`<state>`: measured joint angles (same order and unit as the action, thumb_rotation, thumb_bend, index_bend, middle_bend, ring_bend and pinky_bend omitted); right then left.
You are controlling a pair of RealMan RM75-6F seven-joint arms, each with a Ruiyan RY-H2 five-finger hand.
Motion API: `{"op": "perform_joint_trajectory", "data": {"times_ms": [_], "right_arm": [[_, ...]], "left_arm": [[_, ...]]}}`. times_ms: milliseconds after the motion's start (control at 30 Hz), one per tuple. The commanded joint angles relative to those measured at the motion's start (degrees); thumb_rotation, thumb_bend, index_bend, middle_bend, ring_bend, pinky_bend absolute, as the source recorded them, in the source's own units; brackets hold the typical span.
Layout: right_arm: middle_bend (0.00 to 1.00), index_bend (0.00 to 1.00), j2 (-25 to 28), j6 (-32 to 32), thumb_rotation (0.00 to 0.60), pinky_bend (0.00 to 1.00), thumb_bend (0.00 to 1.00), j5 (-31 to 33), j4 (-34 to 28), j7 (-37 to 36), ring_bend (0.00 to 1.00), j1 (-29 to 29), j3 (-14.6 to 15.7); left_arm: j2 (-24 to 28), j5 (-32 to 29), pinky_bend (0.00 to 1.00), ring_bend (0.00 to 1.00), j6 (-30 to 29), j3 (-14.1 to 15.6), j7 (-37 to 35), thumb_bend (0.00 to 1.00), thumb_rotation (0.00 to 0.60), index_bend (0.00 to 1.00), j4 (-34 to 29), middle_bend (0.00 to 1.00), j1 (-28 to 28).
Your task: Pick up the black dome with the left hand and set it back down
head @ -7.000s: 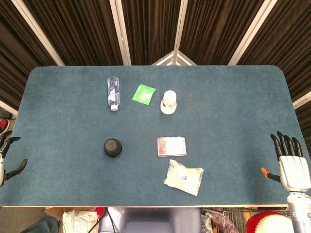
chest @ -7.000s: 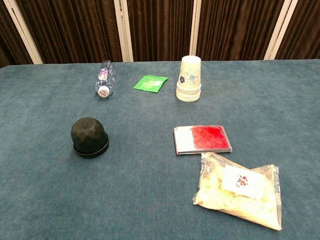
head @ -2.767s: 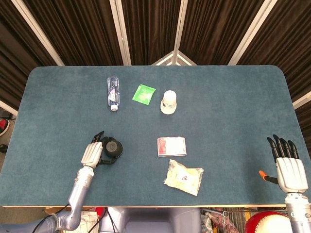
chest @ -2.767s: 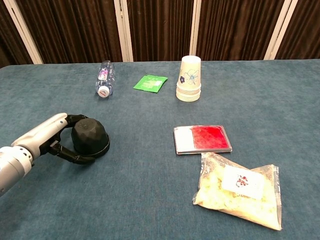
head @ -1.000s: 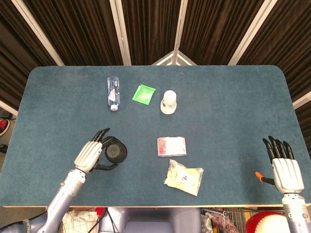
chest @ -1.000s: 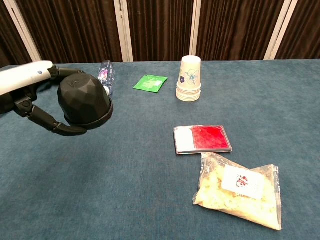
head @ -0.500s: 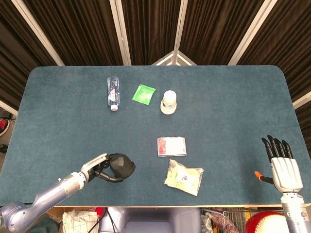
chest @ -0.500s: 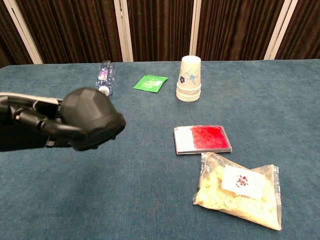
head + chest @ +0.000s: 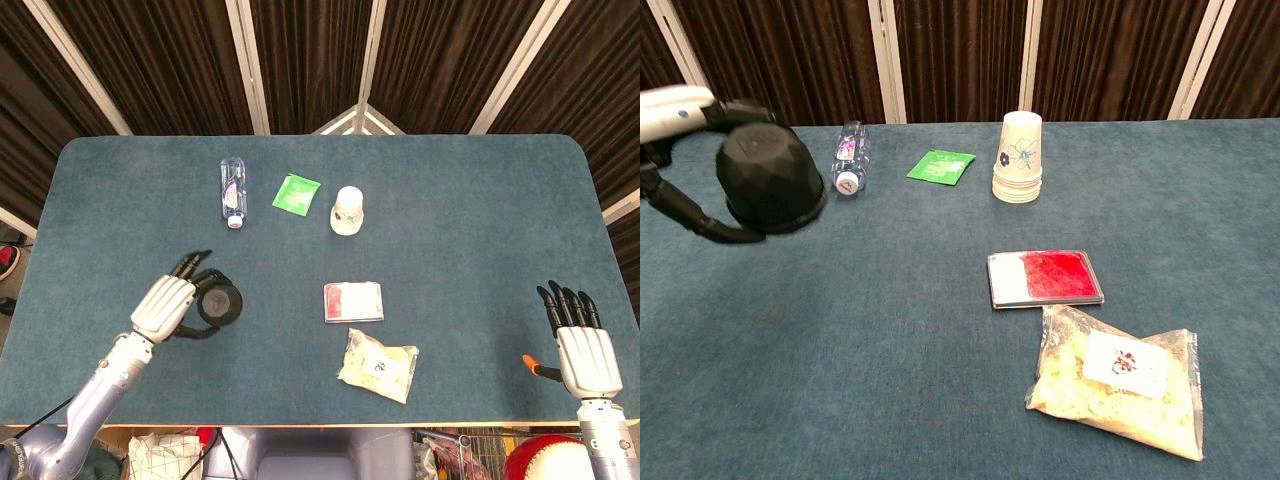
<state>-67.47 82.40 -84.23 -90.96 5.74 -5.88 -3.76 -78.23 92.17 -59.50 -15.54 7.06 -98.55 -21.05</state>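
The left robot hand (image 9: 168, 306) holds the black dome (image 9: 219, 304), with its dark fingers (image 9: 712, 228) curled around the sides. In the head view the dome lies at 3 o'clock from the palm. In the chest view it appears lifted above the tabletop (image 9: 450, 220), upright, with its flat rim facing down. For the next move, the important direction seems to be sideways: the free cloth is directly under the dome, but the hand probably carries the dome further left, still lifted. The right robot hand (image 9: 579, 343) is far away at the 4 o'clock edge, with fingers straight and holding nothing.
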Motion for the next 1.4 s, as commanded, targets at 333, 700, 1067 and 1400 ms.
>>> {"op": "perform_joint_trajectory", "data": {"times_ms": [333, 700, 1067, 1400], "right_arm": [[0.02, 0.04, 0.02, -0.42, 0.600, 0.01, 0.15, 0.09, -0.35, 0.57, 0.04, -0.22, 0.05], [0.02, 0.04, 0.15, -0.40, 0.600, 0.01, 0.15, 0.16, -0.52, 0.58, 0.04, -0.23, 0.01], [0.02, 0.04, -0.61, -0.81, 0.600, 0.01, 0.15, 0.02, 0.11, 0.18, 0.04, -0.42, 0.21], [0.02, 0.04, -0.37, -0.81, 0.600, 0.01, 0.15, -0.24, -0.45, 0.26, 0.04, -0.39, 0.45]], "left_arm": [[-8.15, 17.17, 0.00, 0.00, -34.88, 4.88, -32.45, 0.46, 0.600, 0.49, 14.62, 0.39, 0.33], [-4.17, 6.79, 0.00, 0.00, -26.80, 11.93, -51.95, 0.47, 0.600, 0.51, 17.66, 0.39, 1.24], [0.22, -7.25, 0.00, 0.00, -13.21, 10.50, -14.87, 0.47, 0.600, 0.50, 5.92, 0.40, -0.96], [-0.84, 2.31, 0.00, 0.00, -24.06, 8.97, 24.06, 0.48, 0.600, 0.50, -2.15, 0.41, -0.65]]}}
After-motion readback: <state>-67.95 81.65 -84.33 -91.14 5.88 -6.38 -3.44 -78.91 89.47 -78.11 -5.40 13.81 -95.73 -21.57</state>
